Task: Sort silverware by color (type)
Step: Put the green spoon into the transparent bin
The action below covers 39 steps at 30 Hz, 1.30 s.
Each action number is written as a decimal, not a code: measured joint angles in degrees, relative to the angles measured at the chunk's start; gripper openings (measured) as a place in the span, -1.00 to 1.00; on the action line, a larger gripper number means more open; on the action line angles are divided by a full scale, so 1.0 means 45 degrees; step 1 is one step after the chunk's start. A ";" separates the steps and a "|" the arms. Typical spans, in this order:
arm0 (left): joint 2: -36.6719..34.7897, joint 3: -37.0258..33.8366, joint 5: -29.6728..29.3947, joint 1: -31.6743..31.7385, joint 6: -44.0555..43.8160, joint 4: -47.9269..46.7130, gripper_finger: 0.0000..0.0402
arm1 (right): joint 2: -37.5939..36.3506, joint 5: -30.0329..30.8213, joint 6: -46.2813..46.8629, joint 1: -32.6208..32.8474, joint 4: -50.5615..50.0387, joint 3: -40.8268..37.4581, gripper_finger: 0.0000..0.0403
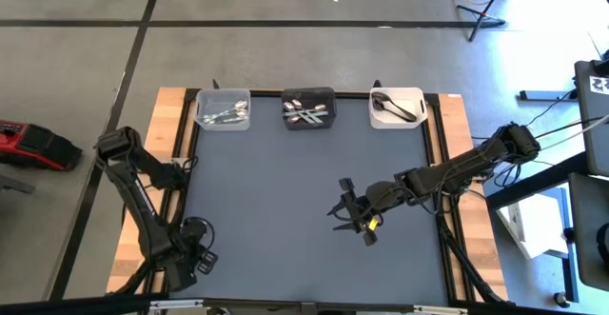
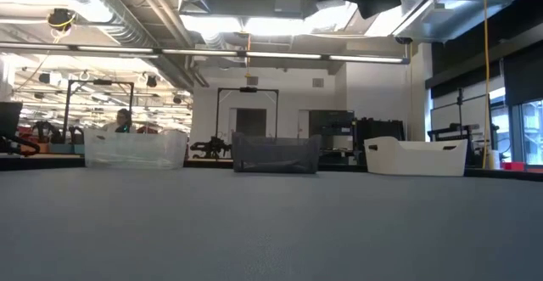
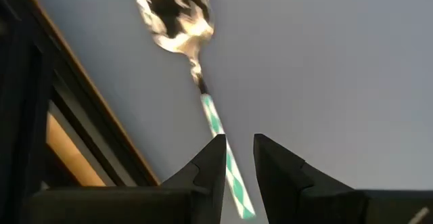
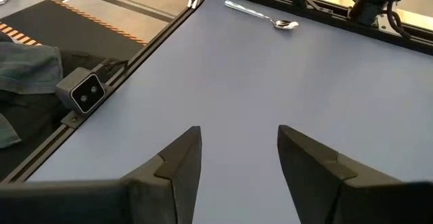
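One spoon with a shiny bowl (image 3: 174, 14) and a green-and-white striped handle (image 3: 215, 124) lies flat on the blue mat near its left edge. The right wrist view also shows this spoon (image 4: 265, 17), far off. My left gripper (image 3: 239, 149) hovers over the handle, narrowly open, with the handle running between its fingers. My right gripper (image 1: 344, 215) (image 4: 238, 132) is partly open over the bare mat, near its middle and toward the near edge. Other spoons lie in the clear bin (image 1: 223, 111), the black bin (image 1: 308, 108) and the white bin (image 1: 396, 108).
The three bins stand in a row along the mat's far edge; in the low view they are the clear bin (image 2: 136, 149), the black bin (image 2: 276, 154) and the white bin (image 2: 416, 156). A wooden table border (image 1: 143, 220) frames the mat. A person sits far behind the table (image 2: 123, 120).
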 joint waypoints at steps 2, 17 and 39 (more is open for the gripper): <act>0.0128 -0.0120 0.0079 0.0016 -0.0005 -0.0043 -0.65 | 0.0000 0.0000 0.0005 0.0000 0.0008 0.0005 -0.10; 0.0175 -0.1941 0.0754 0.0643 0.0326 0.1430 -0.65 | 0.0000 -0.0053 -0.0034 0.0000 -0.0012 0.0005 -0.10; 0.0236 -0.0338 0.2187 0.1123 0.0935 0.0612 -0.65 | 0.0000 -0.0767 0.0010 0.0000 -0.0077 0.0005 -0.10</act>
